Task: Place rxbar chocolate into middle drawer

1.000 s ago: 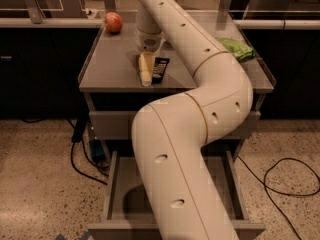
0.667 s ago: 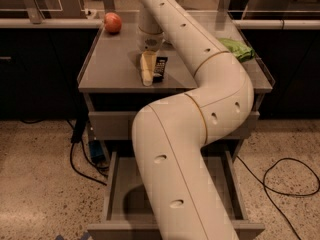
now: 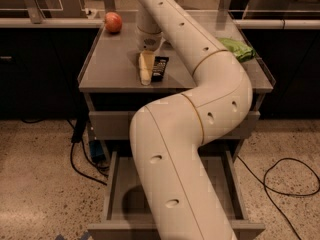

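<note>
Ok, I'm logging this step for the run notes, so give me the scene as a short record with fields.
hand: down at the cabinet top, right beside the bar's left edge
rxbar chocolate: lying flat on the cabinet top, not lifted
open drawer: pulled out low at the front, below a shut drawer; the arm hides part of its inside
apple: back left of the top
green bag: right side of the top
task state: bar not yet in the drawer

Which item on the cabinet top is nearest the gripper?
The rxbar chocolate, the dark bar right beside the gripper; the apple and green bag sit farther away.
</note>
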Available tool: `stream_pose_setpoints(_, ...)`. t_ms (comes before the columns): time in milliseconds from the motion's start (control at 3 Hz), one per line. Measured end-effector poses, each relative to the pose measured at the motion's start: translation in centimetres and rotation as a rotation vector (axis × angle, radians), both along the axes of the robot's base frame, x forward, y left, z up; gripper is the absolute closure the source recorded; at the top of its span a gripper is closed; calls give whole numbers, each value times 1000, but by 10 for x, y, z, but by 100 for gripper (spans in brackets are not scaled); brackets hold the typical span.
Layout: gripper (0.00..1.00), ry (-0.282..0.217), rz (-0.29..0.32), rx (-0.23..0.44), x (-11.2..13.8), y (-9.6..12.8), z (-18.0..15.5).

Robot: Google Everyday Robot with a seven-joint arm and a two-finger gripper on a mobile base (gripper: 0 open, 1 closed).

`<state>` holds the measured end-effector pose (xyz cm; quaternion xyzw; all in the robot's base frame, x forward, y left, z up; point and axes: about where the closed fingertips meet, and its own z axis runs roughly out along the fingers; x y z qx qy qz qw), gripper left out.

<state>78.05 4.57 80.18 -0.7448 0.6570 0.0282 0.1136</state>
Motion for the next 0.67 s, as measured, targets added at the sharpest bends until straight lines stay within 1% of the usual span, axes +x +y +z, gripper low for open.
stream_pose_setpoints(333,0,23,-33,-1,0,-12,-4)
stream_pose_setpoints(667,0,19,-40,9,2,-12,-4)
